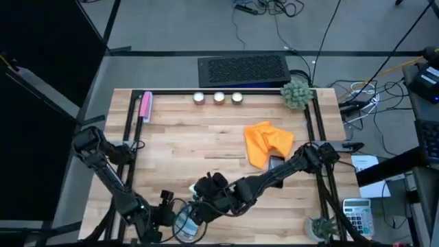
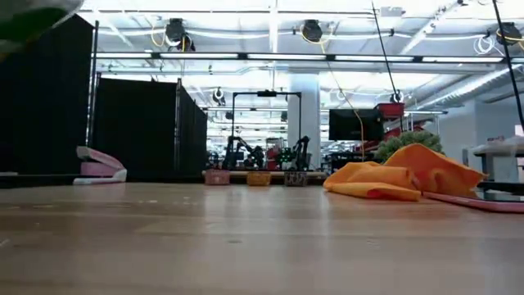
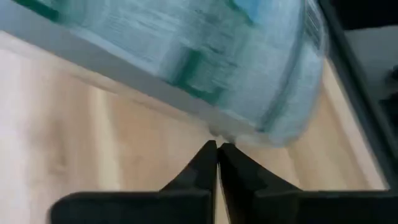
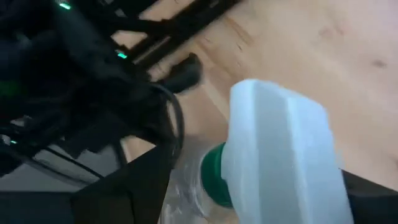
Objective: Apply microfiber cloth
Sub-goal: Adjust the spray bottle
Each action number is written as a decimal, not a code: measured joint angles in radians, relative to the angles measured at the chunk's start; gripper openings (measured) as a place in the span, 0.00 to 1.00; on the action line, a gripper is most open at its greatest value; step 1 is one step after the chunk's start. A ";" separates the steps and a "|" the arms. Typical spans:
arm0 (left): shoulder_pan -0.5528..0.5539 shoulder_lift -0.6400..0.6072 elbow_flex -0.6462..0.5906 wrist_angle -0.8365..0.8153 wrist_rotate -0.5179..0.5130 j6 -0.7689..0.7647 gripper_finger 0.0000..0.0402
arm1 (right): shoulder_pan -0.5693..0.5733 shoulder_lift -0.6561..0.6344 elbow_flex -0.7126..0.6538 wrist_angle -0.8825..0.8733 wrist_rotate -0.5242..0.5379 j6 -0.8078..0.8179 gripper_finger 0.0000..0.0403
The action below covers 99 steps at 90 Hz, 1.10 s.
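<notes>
Right hand (image 1: 199, 206) grips spray bottle (image 1: 186, 221); microfiber cloth (image 1: 266, 142) well apart.

Microfiber cloth (image 1: 266, 142): bright orange, thin soft fabric; lies crumpled and folded over on itself on the wooden table top, right of centre in the high view; upper layers bunched into irregular folds; one edge overlaps a dark flat phone at its near side; in the low view the cloth (image 2: 403, 177) shows as a low rumpled heap with a raised peak, resting on the table; no gripper touches it.
</notes>
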 joint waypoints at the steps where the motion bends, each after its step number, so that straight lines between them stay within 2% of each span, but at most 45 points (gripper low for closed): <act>1: 0.004 -0.003 0.000 -0.002 -0.003 0.000 0.00 | -0.001 -0.002 0.000 0.002 0.000 -0.006 0.61; 14: 0.036 -0.060 0.000 -0.060 -0.026 0.000 0.00 | -0.009 -0.030 -0.001 0.009 0.008 -0.067 0.61; 24: 0.036 -0.126 0.000 -0.113 -0.089 -0.007 0.00 | -0.008 -0.038 -0.001 0.021 0.007 -0.116 0.61; 54: 0.016 -0.308 0.000 -0.136 -0.135 -0.004 0.00 | 0.002 -0.060 -0.002 0.146 -0.003 -0.264 0.61; 99: -0.009 -0.347 -0.001 -0.156 -0.151 -0.002 0.00 | 0.014 -0.128 -0.002 0.151 -0.026 -0.361 0.61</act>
